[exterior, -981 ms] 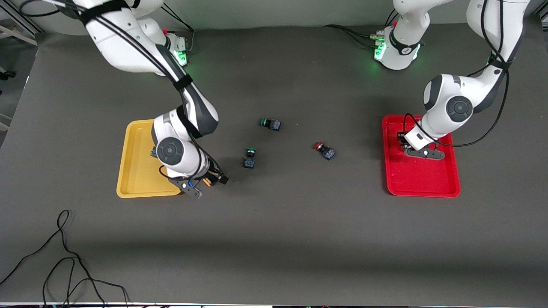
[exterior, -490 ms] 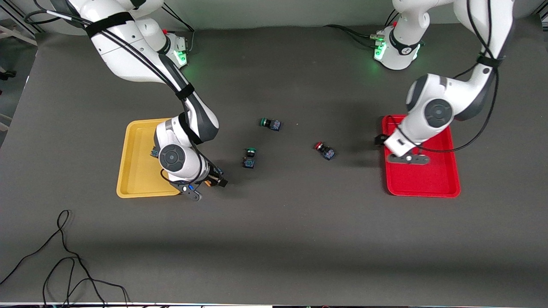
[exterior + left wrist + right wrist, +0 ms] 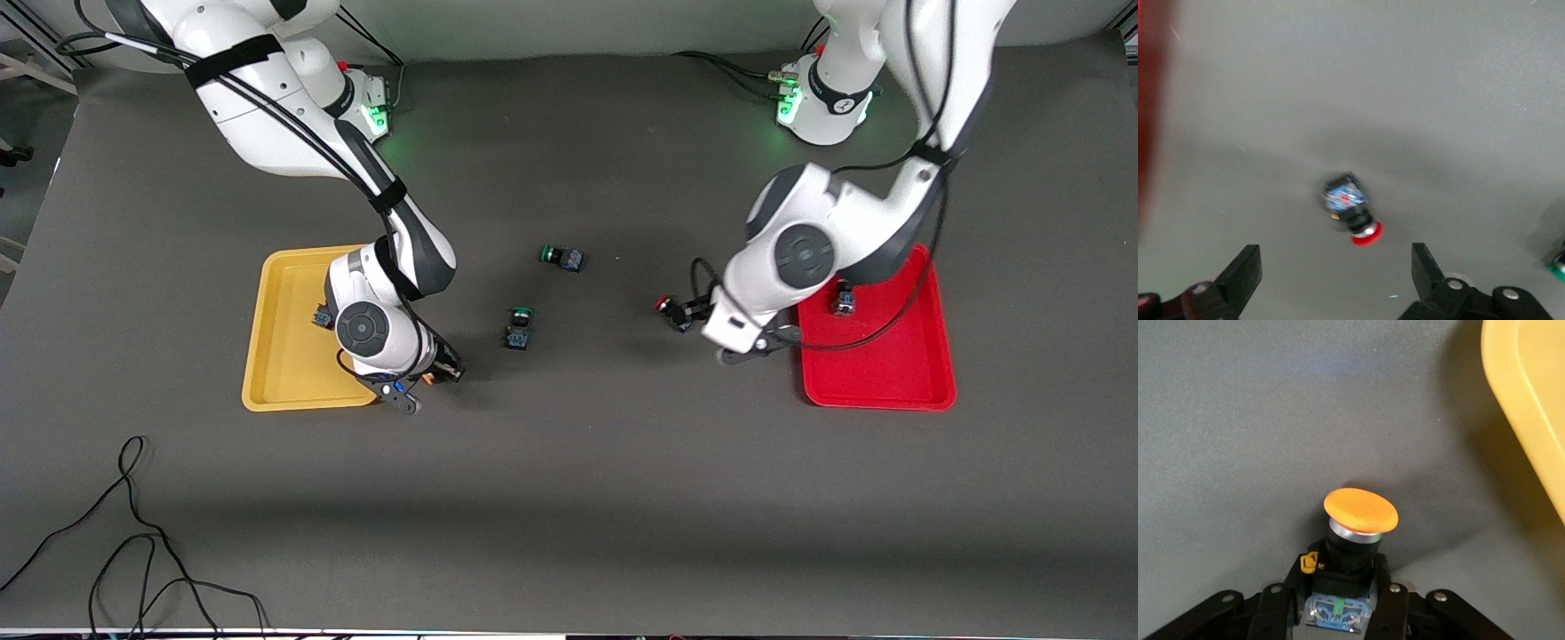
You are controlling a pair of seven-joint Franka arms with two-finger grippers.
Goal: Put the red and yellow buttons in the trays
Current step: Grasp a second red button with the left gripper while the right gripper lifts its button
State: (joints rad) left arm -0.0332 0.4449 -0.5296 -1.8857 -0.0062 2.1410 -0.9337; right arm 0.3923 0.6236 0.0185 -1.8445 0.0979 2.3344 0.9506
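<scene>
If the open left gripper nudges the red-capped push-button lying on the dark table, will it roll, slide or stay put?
The red-capped push-button switch lies on its side on the dark table, under the open left gripper. Its round cap would probably let it pivot or roll in an arc. The blocky black-and-blue body likely stops a free roll. Being small, it looks light, so a nudge may skid it.

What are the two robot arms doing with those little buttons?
They sort buttons into trays. The right gripper is shut on a yellow button on the table beside the yellow tray. The left gripper is open over a red button beside the red tray, which holds one button.
</scene>
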